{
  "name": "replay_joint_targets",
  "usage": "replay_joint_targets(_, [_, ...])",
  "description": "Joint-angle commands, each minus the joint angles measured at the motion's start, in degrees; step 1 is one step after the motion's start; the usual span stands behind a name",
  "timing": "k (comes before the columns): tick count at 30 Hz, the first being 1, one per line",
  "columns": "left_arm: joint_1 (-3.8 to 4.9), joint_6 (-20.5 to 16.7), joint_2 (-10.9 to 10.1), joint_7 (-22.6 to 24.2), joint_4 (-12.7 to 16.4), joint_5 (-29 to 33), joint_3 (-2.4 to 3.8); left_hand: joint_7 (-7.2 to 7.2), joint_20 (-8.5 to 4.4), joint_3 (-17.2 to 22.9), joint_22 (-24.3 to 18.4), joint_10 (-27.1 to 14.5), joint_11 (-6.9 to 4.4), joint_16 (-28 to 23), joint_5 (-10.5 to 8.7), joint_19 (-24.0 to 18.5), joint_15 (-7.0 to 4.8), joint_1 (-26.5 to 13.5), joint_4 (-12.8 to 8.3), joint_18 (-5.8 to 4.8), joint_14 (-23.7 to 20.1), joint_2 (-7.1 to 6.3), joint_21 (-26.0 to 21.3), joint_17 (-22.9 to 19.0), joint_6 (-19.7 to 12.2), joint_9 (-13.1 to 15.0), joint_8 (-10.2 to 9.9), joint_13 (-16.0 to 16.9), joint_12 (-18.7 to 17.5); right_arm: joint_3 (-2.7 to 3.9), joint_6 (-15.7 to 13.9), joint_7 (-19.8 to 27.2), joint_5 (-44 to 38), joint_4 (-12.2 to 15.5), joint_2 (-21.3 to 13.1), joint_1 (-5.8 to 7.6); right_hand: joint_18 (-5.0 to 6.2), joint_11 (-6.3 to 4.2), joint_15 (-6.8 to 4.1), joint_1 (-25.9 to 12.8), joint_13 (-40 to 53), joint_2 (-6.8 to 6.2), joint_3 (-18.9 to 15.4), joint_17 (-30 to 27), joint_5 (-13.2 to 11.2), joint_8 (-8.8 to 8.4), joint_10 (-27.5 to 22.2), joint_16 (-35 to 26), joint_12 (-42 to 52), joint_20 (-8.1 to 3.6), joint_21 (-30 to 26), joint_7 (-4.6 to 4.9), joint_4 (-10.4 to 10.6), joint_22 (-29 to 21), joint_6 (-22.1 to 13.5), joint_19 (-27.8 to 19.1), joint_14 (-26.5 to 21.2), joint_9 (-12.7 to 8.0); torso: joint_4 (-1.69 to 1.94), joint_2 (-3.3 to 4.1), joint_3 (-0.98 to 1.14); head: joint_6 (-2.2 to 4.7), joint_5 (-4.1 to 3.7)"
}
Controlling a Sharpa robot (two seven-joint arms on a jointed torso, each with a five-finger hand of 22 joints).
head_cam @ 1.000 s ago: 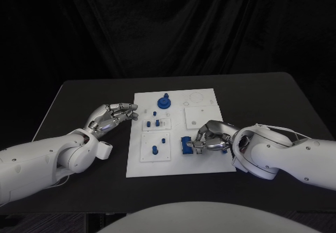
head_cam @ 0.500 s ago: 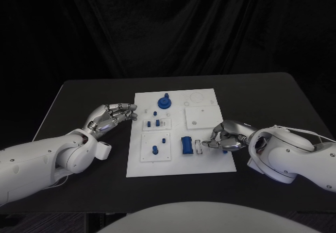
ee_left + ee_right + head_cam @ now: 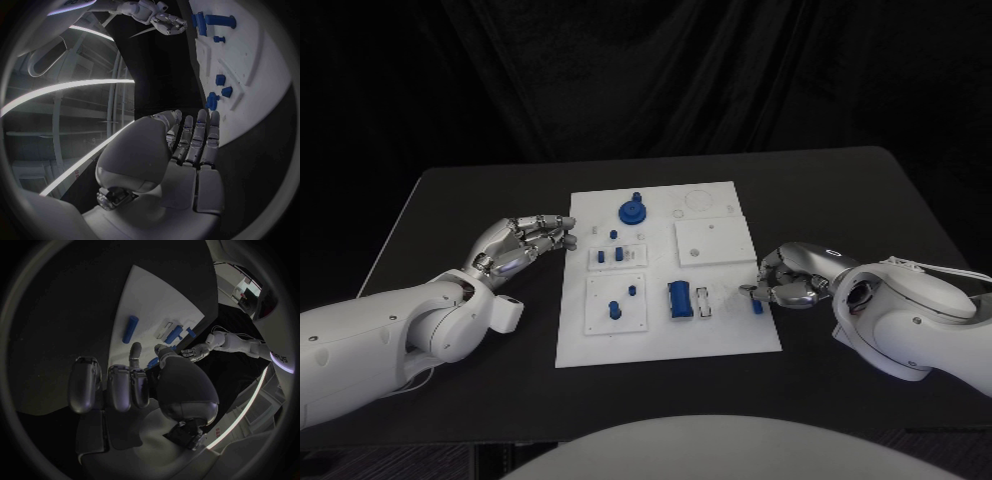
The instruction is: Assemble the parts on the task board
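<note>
The white task board [image 3: 718, 330] lies in the middle of the table. Near its front centre lies a long blue block [image 3: 678, 298], which the right wrist view shows as a blue bar [image 3: 130, 329]. A blue gear-like part [image 3: 633, 210] stands at the back, and small blue pegs [image 3: 626, 253] stand in the left plates. My right hand [image 3: 790, 280] hovers at the board's right edge with bent fingers, holding nothing, beside a small blue piece [image 3: 759, 305]. My left hand [image 3: 524, 243] hovers off the board's left edge, empty, with its fingers [image 3: 200, 135] stretched toward the board [image 3: 262, 75].
A white square plate [image 3: 707, 240] and round outlines [image 3: 697, 203] sit on the board's back right. Bare black table surrounds the board on all sides. Both white forearms lie low over the table's front corners.
My right hand has drawn back to the right, off the long blue block, which stays lying on the board. The left hand has kept its place.
</note>
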Motion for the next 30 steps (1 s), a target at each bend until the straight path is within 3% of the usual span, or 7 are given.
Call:
replay_joint_targets(1, [-0.09,0.53,0.13,3.22,0.07,0.14,0.04,0.09,0.09,0.42,0.06,0.11,0.28,0.27,0.22,-0.44,0.16,-0.53,-0.01,0.07,-0.27,0.23,0.35,-0.05,-0.24,-0.09,0.23,-0.06,-0.36,0.0,0.13,-4.35,-4.08,0.61,-0.42,-0.08,-0.12,0.07,-0.11,0.11,15.09,-0.34,-0.24,4.97,-0.3,-0.3,5.96,0.18,0.09,-0.06,0.19,0.19,0.25,11.13,-0.17,2.46,4.35,-0.07,-0.01,-0.01,0.03,-0.01,-0.25])
replay_joint_targets(17, [-0.09,0.9,0.38,3.2,-0.26,0.14,0.04,0.07,0.08,0.53,0.09,0.14,0.27,0.33,0.27,-0.5,0.17,-0.62,0.01,0.06,-0.25,0.22,0.35,-0.1,-0.23,-0.09,0.28,-0.11,-0.32,-0.01,2.71,-6.74,-6.57,-0.18,0.88,-0.14,-0.01,0.25,0.03,0.55,15.09,-0.36,-0.51,4.16,-0.22,-1.57,5.96,-0.17,0.09,0.05,-0.27,0.4,1.05,10.96,0.0,2.31,4.18,-1.12,0.11,0.0,0.05,-0.01,-0.54])
replay_joint_targets(21, [-0.1,1.0,0.53,3.19,-0.35,0.14,0.04,0.07,0.08,0.53,0.09,0.14,0.27,0.33,0.27,-0.5,0.17,-0.62,0.01,0.06,-0.25,0.22,0.35,-0.1,-0.23,-0.09,0.28,-0.11,-0.32,-0.01,3.3,-6.96,-6.38,-0.44,1.31,-0.3,-0.07,0.95,0.55,2.58,15.09,-0.57,-0.38,4.33,2.59,-5.91,5.96,-0.06,0.09,0.44,-0.06,1.22,1.52,11.01,0.1,2.34,4.21,-4.94,0.12,0.02,0.05,-0.01,-0.49])
replay_joint_targets(25, [-0.1,1.1,0.66,3.16,-0.47,0.14,0.04,0.07,0.08,0.57,0.1,0.13,0.27,0.34,0.29,-0.52,0.17,-0.63,0.0,0.05,-0.26,0.23,0.34,-0.11,-0.25,-0.09,0.28,-0.13,-0.32,-0.01,3.79,-7.11,-6.05,-0.91,1.92,-0.66,-0.1,1.77,1.25,4.15,15.09,-0.84,-0.44,4.28,3.45,-10.63,5.96,-0.02,0.09,1.11,0.05,2.12,1.87,11.02,1.3,2.33,4.2,-9.69,0.02,0.03,0.05,-0.01,-0.41])
replay_joint_targets(30, [-0.11,1.14,0.69,3.15,-0.49,0.14,0.04,0.07,0.08,0.57,0.1,0.13,0.27,0.34,0.29,-0.52,0.17,-0.63,0.0,0.05,-0.26,0.23,0.34,-0.11,-0.25,-0.09,0.28,-0.13,-0.32,-0.01,4.48,-7.33,-5.92,-1.42,2.47,-1.28,-0.03,2.13,1.59,5.13,15.09,-0.75,-0.37,3.97,3.88,-13.14,5.96,-0.13,0.09,1.43,-0.17,2.52,1.83,10.94,1.83,2.24,4.13,-12.32,0.04,0.02,0.01,-0.01,-0.33])
